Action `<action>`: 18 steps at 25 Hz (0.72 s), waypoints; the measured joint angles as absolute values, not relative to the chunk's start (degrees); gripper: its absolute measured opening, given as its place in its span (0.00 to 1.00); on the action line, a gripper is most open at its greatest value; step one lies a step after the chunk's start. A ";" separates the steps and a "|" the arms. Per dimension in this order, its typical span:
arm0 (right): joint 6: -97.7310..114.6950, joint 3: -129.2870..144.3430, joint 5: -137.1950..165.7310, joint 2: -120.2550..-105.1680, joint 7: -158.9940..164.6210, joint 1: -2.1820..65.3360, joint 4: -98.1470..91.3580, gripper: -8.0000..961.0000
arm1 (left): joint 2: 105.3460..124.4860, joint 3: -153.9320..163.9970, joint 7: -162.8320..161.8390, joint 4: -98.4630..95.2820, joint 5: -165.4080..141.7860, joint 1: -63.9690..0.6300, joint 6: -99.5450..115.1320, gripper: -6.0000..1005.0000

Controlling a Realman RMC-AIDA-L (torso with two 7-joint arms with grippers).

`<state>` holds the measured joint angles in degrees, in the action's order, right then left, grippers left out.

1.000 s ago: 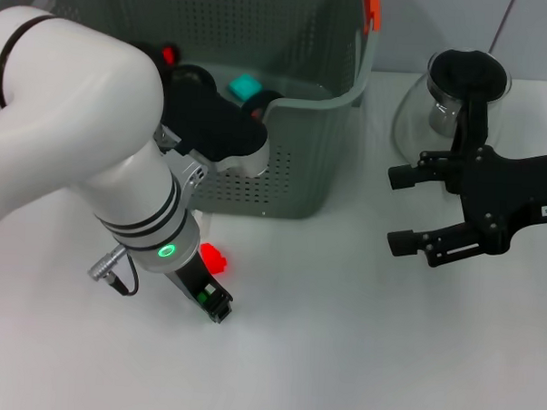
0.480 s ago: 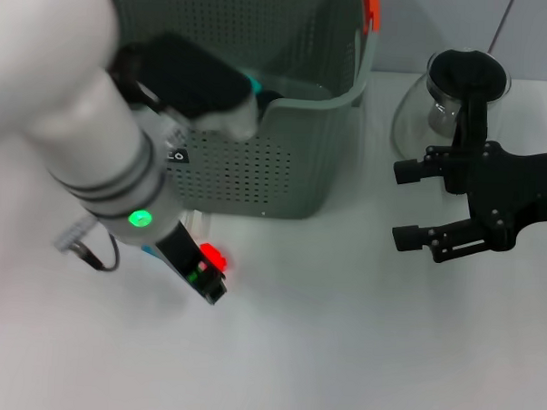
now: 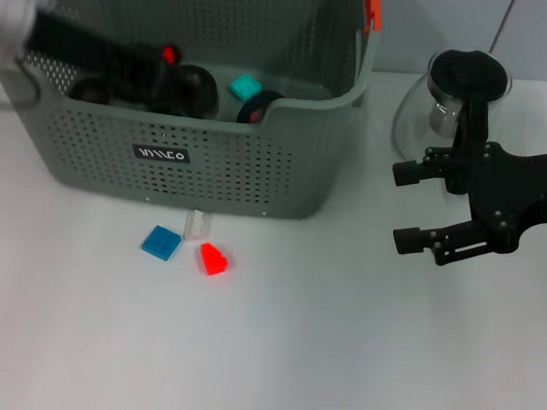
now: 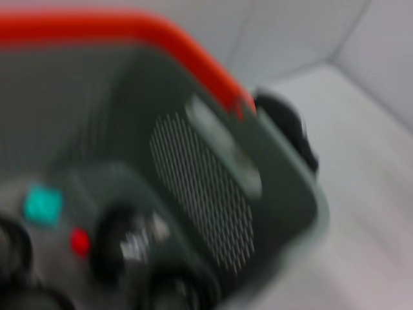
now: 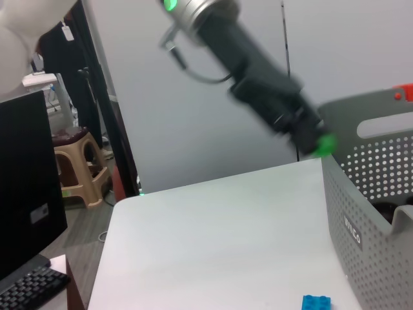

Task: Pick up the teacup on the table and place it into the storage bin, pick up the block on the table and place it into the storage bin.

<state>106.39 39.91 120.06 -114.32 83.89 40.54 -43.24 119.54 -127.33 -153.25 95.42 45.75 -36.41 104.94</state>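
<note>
The grey-green storage bin (image 3: 257, 172) stands at the back left of the table. My left gripper (image 5: 316, 137) hangs over the bin's left part (image 3: 143, 63), shut on a small green block (image 5: 326, 143). On the table just in front of the bin lie a blue block (image 3: 161, 243), a clear block (image 3: 196, 223) and a red block (image 3: 213, 259). Inside the bin I see a teal block (image 3: 245, 86) and dark round things (image 3: 192, 88); I cannot tell whether one is the teacup. My right gripper (image 3: 410, 206) hovers open at the right, holding nothing.
A glass pitcher with a black lid (image 3: 467, 82) stands at the back right, just behind the right arm. The bin's orange handle clip (image 3: 372, 10) sticks up at its right rear corner. In the right wrist view, a monitor and stool stand beyond the table's left edge.
My left arm rose from the table beside the red block and swung back over the bin, carrying the green block. That uncovered the blue and clear blocks. The right gripper barely moved.
</note>
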 joint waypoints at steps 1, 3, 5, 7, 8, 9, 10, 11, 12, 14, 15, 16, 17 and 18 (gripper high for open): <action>106.58 39.90 120.05 -114.29 84.13 40.64 -43.24 0.98 | 118.51 -129.28 -152.50 93.89 46.24 -37.86 104.05 0.48; 106.91 39.90 120.05 -114.29 84.63 40.88 -43.24 0.98 | 116.51 -131.54 -151.46 89.96 46.12 -40.68 101.39 0.48; 106.94 39.90 120.04 -114.41 85.26 41.10 -43.24 0.98 | 114.46 -132.18 -150.91 84.98 45.43 -42.98 98.03 0.49; 106.94 39.90 120.05 -114.54 85.61 41.25 -43.25 0.98 | 111.94 -131.68 -150.34 77.60 43.74 -45.74 92.40 0.50; 106.95 39.90 120.05 -114.63 85.80 41.31 -43.25 0.98 | 111.06 -131.29 -150.16 74.19 42.57 -46.88 90.11 0.50; 106.98 39.91 120.04 -114.66 85.94 41.37 -43.24 0.98 | 110.32 -130.95 -150.03 70.94 40.71 -48.18 87.42 0.51; 106.99 39.91 120.04 -114.68 86.04 41.41 -43.24 0.98 | 109.79 -130.66 -150.02 67.78 38.65 -49.36 85.09 0.51; 107.01 39.92 120.05 -114.74 86.11 41.43 -43.24 0.98 | 109.52 -130.52 -150.00 65.40 36.57 -50.37 82.82 0.52; 107.00 39.92 120.04 -114.76 86.13 41.43 -43.24 0.98 | 109.40 -130.42 -149.99 63.80 35.01 -51.07 81.16 0.52; 106.80 39.91 120.05 -114.78 86.16 41.44 -43.24 0.98 | 109.98 -129.96 -149.86 62.90 32.59 -51.69 77.88 0.53; 106.66 39.90 120.05 -114.79 86.17 41.44 -43.25 0.98 | 110.24 -129.88 -149.81 63.18 32.31 -51.64 77.32 0.53; 106.49 39.90 120.05 -114.81 86.18 41.45 -43.24 0.98 | 110.62 -129.81 -149.72 63.77 32.02 -51.51 76.59 0.54; 106.43 39.90 120.05 -114.83 86.18 41.47 -43.24 0.98 | 111.04 -129.72 -149.59 64.47 31.71 -51.33 75.74 0.54; 106.38 39.90 120.05 -114.85 86.18 41.51 -43.24 0.98 | 111.44 -129.56 -149.49 65.18 31.46 -51.13 75.19 0.54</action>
<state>106.38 39.90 120.05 -114.85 86.18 41.51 -43.24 111.44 -129.56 -149.49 65.18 31.46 -51.13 75.19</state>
